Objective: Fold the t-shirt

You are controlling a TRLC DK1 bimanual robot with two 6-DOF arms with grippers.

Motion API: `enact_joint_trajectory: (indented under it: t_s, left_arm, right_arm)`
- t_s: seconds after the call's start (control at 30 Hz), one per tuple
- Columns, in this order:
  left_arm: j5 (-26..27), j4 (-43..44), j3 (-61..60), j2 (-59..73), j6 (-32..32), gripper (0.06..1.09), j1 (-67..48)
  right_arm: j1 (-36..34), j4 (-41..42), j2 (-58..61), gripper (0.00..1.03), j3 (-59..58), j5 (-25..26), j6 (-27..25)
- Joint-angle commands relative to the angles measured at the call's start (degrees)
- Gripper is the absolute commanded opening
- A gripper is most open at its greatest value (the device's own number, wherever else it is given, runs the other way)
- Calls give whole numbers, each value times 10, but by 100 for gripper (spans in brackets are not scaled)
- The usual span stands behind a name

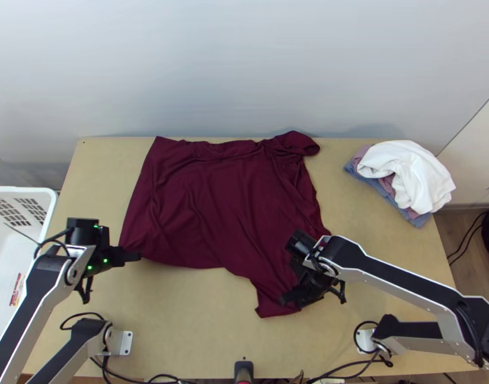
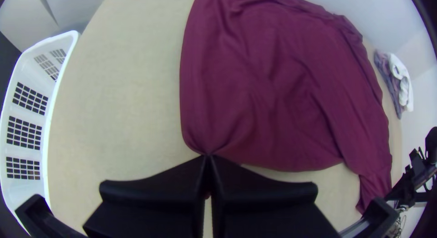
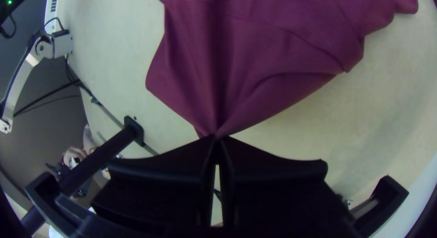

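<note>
The maroon t-shirt (image 1: 212,198) lies spread on the table with loose wrinkles, one sleeve toward the far edge and the other toward the near edge. At its lower left corner is my left gripper (image 1: 132,256); in the left wrist view the left gripper (image 2: 207,157) is shut on that corner, the cloth (image 2: 273,92) gathered at the tips. My right gripper (image 1: 289,297) stands at the near sleeve. In the right wrist view the right gripper (image 3: 217,139) is shut on the edge of the sleeve, and folds fan out across the shirt (image 3: 255,60) from there.
A stack of folded clothes (image 1: 366,174) with a white garment (image 1: 417,173) on top lies at the table's far right. A white basket (image 1: 49,211) stands beyond the left edge. Bare table (image 1: 180,313) lies between the arms' bases.
</note>
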Motion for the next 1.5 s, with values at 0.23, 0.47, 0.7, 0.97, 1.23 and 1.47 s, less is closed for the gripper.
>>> enact_joint_trajectory:
  t_s: [0.23,0.47,0.7,0.97,1.23,1.47]
  left_arm:
    - [165,-259,68,-24,223,10,103]
    - [175,-315,97,-73,275,10,98]
    - [178,-298,89,-87,271,10,91]
    - [180,-272,81,-98,240,64,100]
    - [191,-256,117,-25,187,104,115]
    - [206,-70,163,90,22,104,124]
  right_arm:
    - [83,-193,-6,3,91,-91,-83]
    - [106,-225,-4,3,136,-104,-83]
    - [107,-224,-8,37,146,-107,-87]
    - [106,-225,-16,95,148,-107,-83]
    - [12,-220,-13,98,217,-106,-81]
    - [-206,-103,-35,98,293,-107,-75]
